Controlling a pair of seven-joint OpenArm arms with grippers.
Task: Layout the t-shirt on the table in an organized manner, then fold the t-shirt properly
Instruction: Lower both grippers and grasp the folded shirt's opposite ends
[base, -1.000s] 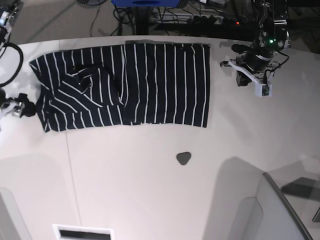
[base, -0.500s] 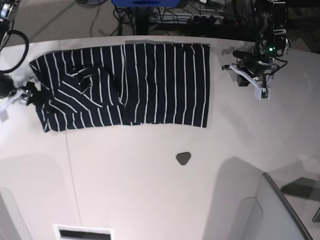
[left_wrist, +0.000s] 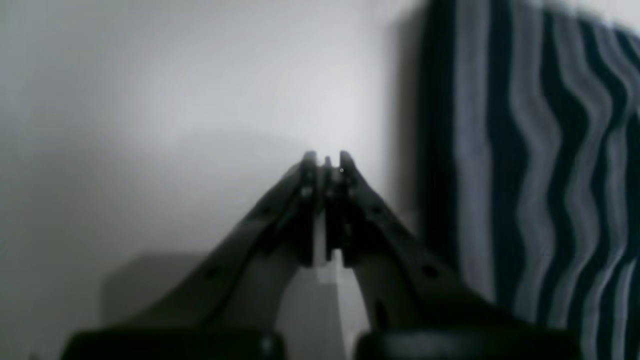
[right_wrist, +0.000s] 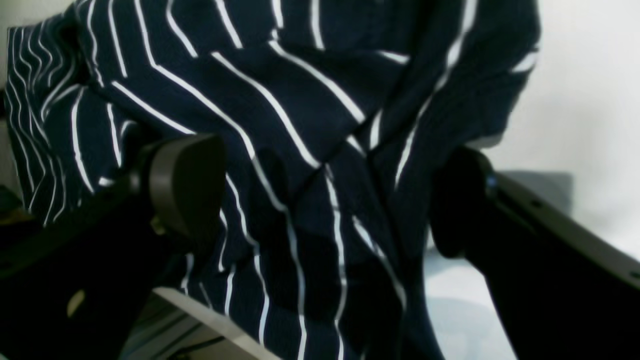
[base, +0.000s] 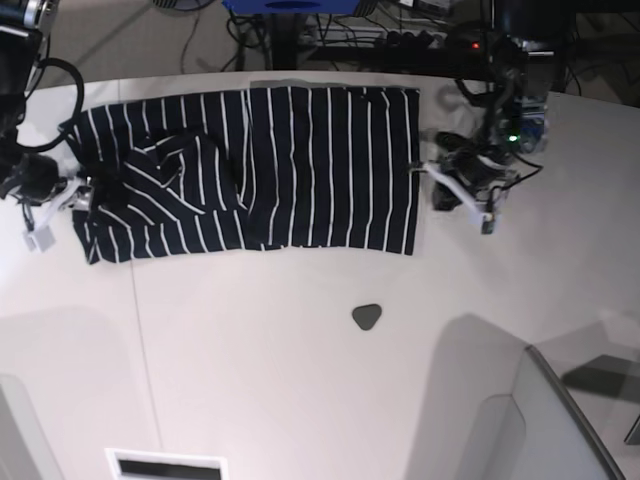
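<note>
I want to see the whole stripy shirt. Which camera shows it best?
The base view: the whole t-shirt lies spread on the table, edge to edge. The right wrist view shows only rumpled cloth up close between open jaws. The left wrist view shows just a blurry striped edge.

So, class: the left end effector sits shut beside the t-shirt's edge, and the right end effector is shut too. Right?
Not quite. The right end effector is open, straddling the t-shirt, as the right wrist view shows. The left end effector is indeed shut beside the shirt's edge.
</note>
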